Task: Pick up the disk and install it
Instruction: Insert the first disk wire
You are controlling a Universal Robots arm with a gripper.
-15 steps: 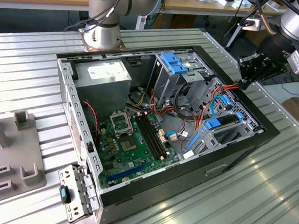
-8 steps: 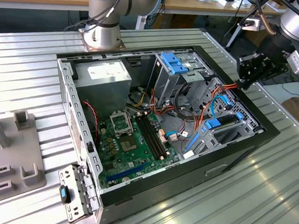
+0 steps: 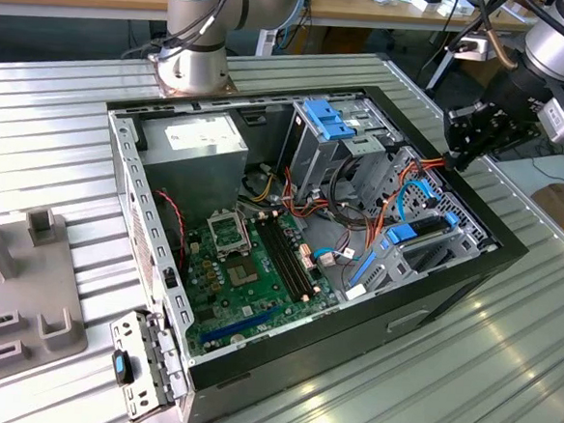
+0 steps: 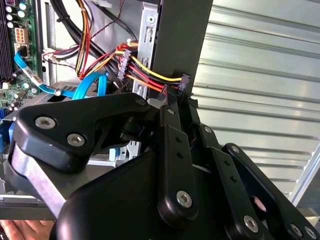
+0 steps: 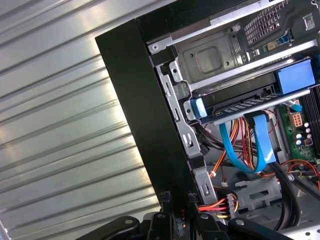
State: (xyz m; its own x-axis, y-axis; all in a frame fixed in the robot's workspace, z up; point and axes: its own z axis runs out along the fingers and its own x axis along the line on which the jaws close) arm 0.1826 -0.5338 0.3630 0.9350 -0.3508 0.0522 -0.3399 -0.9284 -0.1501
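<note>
The disk (image 5: 240, 102), a dark drive in a bright blue carrier, lies flat in the metal drive bay by the black side wall of the open computer case (image 5: 135, 100). In the exterior view the disk (image 3: 411, 232) sits low in the case on that view's right. My gripper (image 3: 458, 151) hovers over the case's edge on the exterior view's right, above and behind the disk and apart from it. Its black fingertips (image 5: 165, 197) stand close together over red and yellow power wires, holding their connector end. In the second wrist view the gripper (image 4: 177, 87) points at the same wire bundle.
The case holds a motherboard (image 3: 249, 267), a power supply (image 3: 200, 143), an upright metal cage with a light-blue bracket (image 3: 325, 118) and loose blue cables (image 5: 260, 145). A second arm's base (image 3: 195, 65) stands behind the case. A grey fixture (image 3: 25, 281) sits on the ribbed metal table (image 3: 464, 379).
</note>
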